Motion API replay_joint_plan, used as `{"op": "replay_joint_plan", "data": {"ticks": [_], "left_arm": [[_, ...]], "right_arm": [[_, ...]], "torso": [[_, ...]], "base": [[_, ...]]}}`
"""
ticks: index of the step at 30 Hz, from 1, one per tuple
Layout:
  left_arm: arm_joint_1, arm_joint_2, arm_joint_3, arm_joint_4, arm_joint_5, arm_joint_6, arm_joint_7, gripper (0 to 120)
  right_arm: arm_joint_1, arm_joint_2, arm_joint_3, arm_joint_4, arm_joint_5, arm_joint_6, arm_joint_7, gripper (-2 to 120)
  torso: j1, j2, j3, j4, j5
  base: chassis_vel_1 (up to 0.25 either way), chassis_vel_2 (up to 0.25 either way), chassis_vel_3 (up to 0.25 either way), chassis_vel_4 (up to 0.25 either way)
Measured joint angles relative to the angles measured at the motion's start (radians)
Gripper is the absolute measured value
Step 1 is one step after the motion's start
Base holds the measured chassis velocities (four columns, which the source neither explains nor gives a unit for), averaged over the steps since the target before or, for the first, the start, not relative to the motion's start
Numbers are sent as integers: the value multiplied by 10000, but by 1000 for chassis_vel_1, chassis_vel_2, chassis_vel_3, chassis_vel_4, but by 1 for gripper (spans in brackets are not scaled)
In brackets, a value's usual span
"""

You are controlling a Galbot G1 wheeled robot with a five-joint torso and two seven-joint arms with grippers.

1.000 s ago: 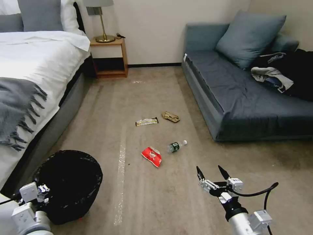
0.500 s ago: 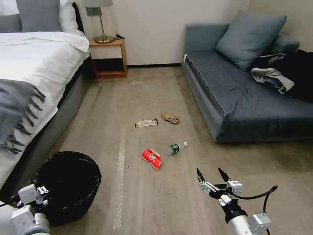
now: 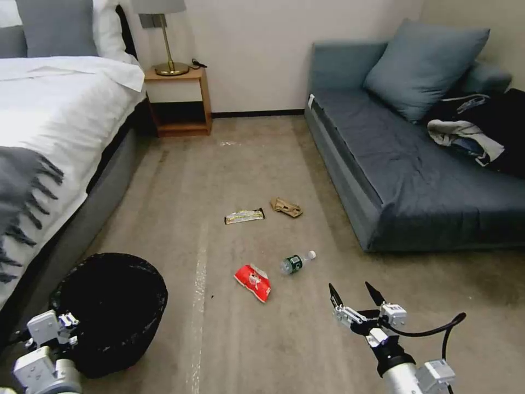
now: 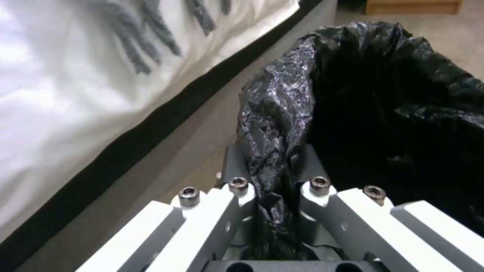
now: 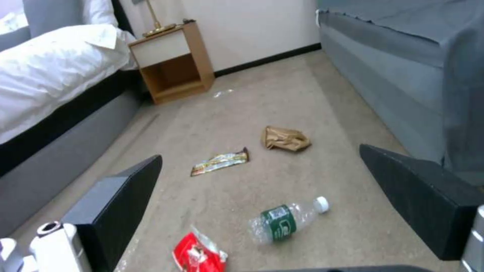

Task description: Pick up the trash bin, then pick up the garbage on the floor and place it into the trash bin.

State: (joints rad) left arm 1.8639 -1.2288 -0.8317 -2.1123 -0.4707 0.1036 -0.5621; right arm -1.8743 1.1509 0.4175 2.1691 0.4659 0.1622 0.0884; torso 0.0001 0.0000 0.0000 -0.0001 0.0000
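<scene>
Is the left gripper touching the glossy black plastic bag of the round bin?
Touching. In the left wrist view, the left gripper is shut on the bag's rim fold.

The trash bin (image 3: pixel 106 312) hangs at near left, beside the bed (image 3: pixel 49 137), with the left end effector (image 4: pixel 275 189) clamped on its near rim. The right end effector (image 3: pixel 355 295), fingers spread, hangs at near right. Between them, farther out, lies the snack bag (image 3: pixel 252 282), with the bottle (image 3: pixel 296 262) just right of it. Beyond these lie the wrapper (image 3: pixel 244 216) and, to its right, the paper wad (image 3: pixel 286 207). The sofa (image 3: pixel 415 175) runs along the right, carrying clothes (image 3: pixel 465 134). The nightstand (image 3: pixel 178 101) sits at the far wall, right of the bed.
</scene>
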Motion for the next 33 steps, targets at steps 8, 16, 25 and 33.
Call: {"op": "replay_joint_plan", "data": {"ticks": [8, 16, 25, 33], "left_arm": [[-16, 64, -23, -1, -18, -42, 3, 6], [10, 71, -41, 0, -21, -136, 90, 6], [3, 26, -39, 48, -20, -208, 140, 6], [32, -34, -33, 99, 4, -511, 316, 6]], "right_arm": [[-9, 15, -37, 1, -51, -5, 23, 100], [69, 45, -130, -73, -82, -15, 54, 100], [105, 9, -187, -246, -117, 28, 150, 100], [443, -187, -521, -580, -128, -195, 296, 100]], "torso": [[-1, 0, 0, 0, 1], [0, 0, 0, 0, 0], [-1, 0, 0, 1, 0], [-1, 0, 0, 0, 0]], "base": [[-99, 115, 91, -116], [-109, 112, 114, -116], [-92, 103, 103, -98], [-108, 100, 111, -102]]}}
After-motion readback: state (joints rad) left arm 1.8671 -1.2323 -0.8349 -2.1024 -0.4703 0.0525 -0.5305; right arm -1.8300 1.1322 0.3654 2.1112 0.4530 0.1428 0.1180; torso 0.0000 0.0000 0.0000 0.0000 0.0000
